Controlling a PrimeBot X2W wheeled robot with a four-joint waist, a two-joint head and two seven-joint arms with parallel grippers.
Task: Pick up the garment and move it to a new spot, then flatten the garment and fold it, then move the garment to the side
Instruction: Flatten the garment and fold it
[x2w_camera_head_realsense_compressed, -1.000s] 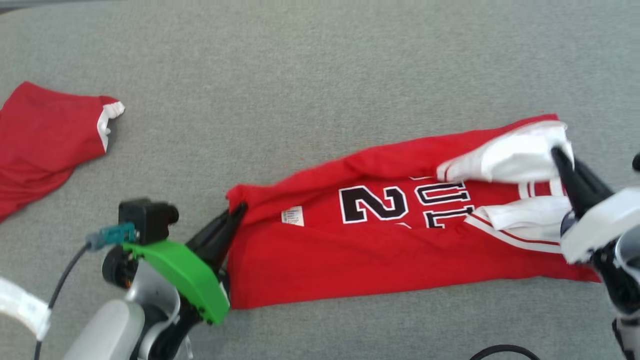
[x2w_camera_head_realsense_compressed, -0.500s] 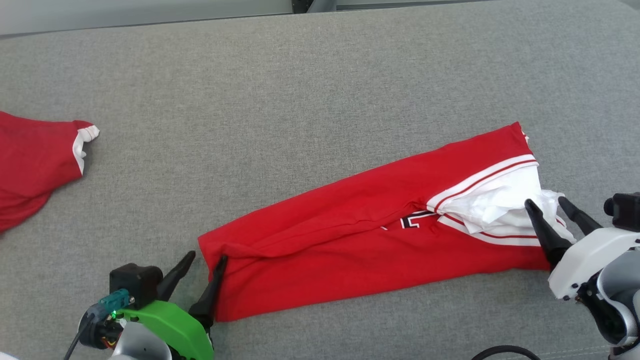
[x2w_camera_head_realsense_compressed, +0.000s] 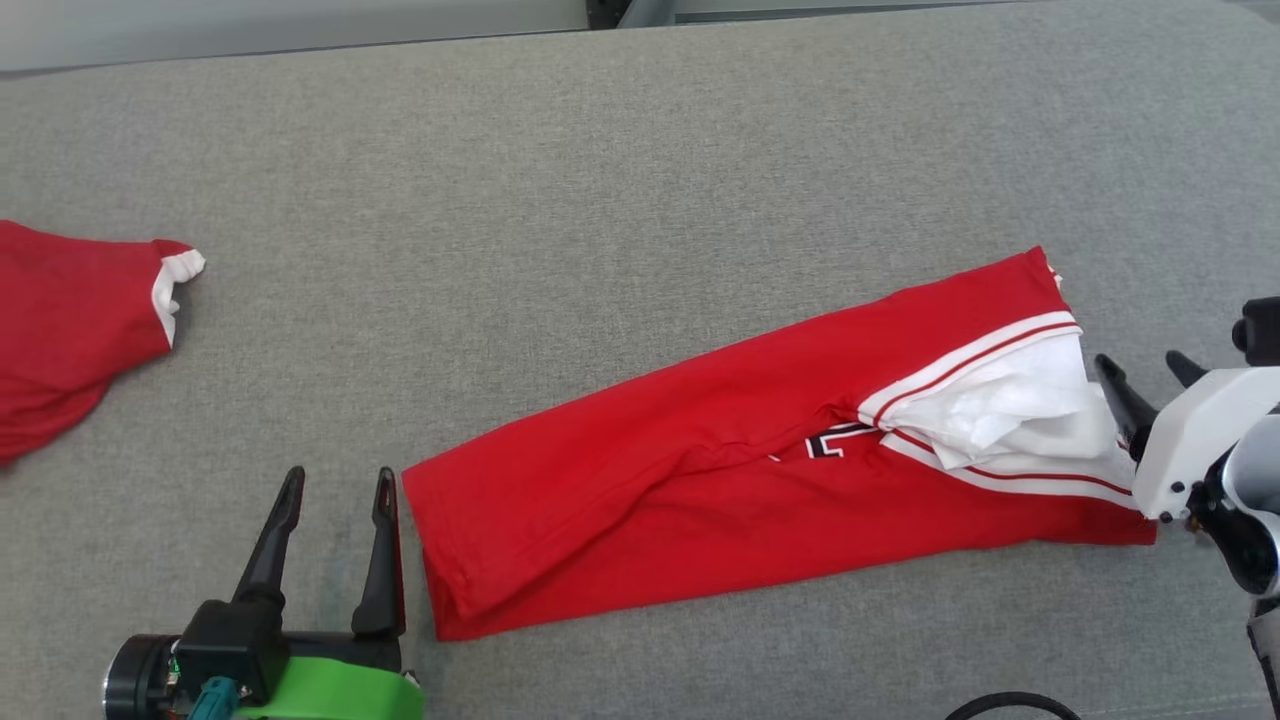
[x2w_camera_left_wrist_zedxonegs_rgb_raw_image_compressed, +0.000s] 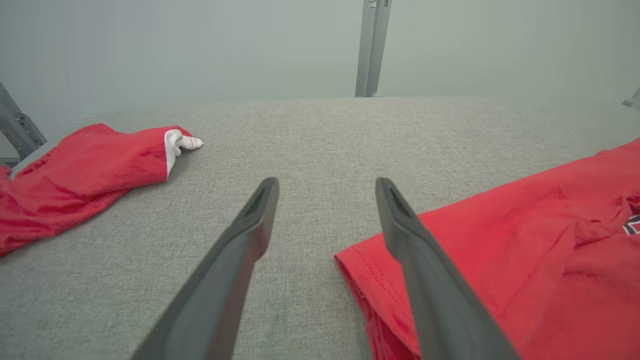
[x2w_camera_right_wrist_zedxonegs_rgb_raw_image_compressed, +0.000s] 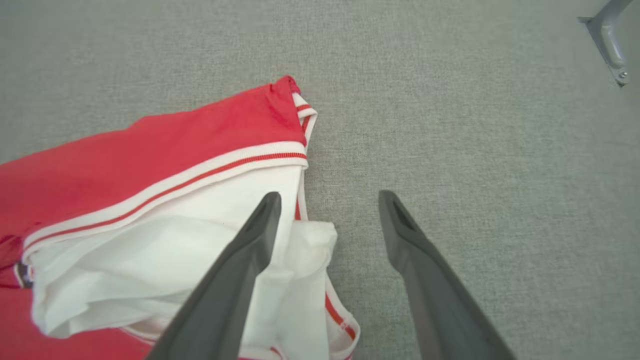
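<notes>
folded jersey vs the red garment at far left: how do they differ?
The folded jersey lies in a long flat strip; the left garment is bunched, cut off by the frame. The folded jersey shows striped trim and black lettering; the left garment just a white cuff. Both red, on the grey surface.

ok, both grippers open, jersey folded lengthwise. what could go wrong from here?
1. The white sleeve is bunched at the right end of the jersey; another fold would likely trap that lump.
2. The left gripper has a finger right at the hem; a sideways move might snag it.
3. Another red garment lies at the left; setting the jersey there could overlap them.
</notes>
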